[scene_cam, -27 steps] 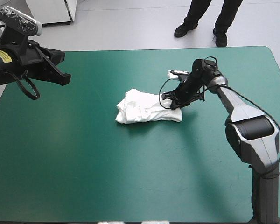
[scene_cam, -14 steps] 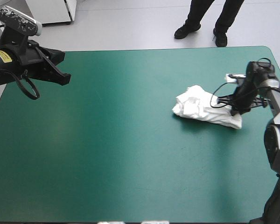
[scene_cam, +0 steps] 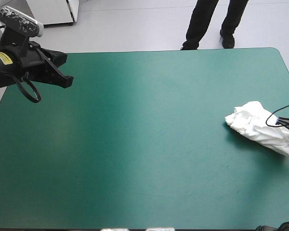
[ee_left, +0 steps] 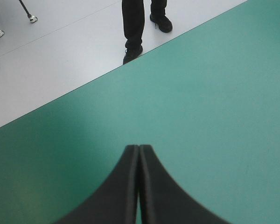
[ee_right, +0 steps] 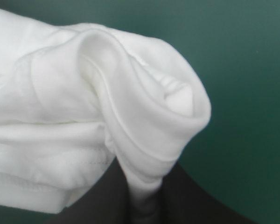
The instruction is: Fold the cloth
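1. T-shirt (scene_cam: 259,127), white and bunched into a crumpled bundle, sits at the right edge of the tabletop (scene_cam: 135,144), about midway between its near and far sides.
2. The right gripper (ee_right: 142,198) is clamped on a rolled fold of the fabric. Its black fingers (ee_right: 196,205) all but meet, with cloth pinched between them.
3. The left gripper (ee_left: 138,150) is closed on nothing, drawn into one pointed arch. It is held above the teal-green cover near the far left corner, well apart from the T-shirt.
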Motion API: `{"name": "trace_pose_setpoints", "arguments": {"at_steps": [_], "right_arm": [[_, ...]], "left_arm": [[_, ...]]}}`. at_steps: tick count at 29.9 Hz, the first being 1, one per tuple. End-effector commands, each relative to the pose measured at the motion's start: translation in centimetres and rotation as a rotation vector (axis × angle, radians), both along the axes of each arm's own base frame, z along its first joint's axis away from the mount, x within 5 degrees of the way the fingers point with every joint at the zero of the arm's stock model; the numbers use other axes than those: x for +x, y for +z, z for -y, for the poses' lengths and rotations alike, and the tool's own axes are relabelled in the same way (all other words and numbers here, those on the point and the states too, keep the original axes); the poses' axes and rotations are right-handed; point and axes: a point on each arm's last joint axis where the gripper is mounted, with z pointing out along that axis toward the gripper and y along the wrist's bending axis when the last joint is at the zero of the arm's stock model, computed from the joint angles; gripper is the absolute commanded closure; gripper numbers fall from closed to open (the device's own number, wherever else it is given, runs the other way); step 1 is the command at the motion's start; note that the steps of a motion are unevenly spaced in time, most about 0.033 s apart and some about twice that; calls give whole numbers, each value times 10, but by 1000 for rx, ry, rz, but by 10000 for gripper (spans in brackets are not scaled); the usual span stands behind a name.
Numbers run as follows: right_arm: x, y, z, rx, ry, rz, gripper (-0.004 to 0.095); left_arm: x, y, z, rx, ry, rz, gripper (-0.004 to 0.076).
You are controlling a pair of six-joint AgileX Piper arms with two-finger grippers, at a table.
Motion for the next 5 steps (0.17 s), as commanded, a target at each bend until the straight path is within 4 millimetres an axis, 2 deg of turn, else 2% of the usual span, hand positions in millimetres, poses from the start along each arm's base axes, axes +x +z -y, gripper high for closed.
{"name": "trace_pose_setpoints", "arguments": {"at_steps": [1, 5], "right_arm": [[-11, 16, 0, -49, -3, 50, 908], [-13, 15, -2, -34, -9, 35, 904]], "left_arm": [[-13, 15, 0, -51, -8, 80, 734], [-14, 15, 0, -54, -11, 80, 734]]}}
